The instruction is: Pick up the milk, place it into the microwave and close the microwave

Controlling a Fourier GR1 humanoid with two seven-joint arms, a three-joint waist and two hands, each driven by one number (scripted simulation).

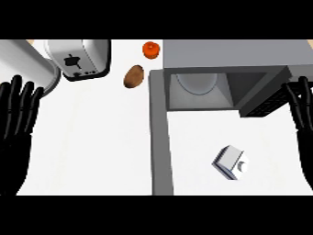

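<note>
Both hands, left (9, 114) and right (308, 110), rest open; milk (231, 163) (no legible label) lies before microwave (240, 69)

A white counter (97, 137) carries everything here. Toward its back edge stands a silver toaster (83, 58), and just right of that lie a brown potato (134, 76) and — a little further back — a small orange-red fruit (150, 49). The grey microwave (240, 57) sits at the back right, door swung open. In front of it, well apart, a white milk carton (231, 163) lies tilted on the countertop — on its own.
</note>
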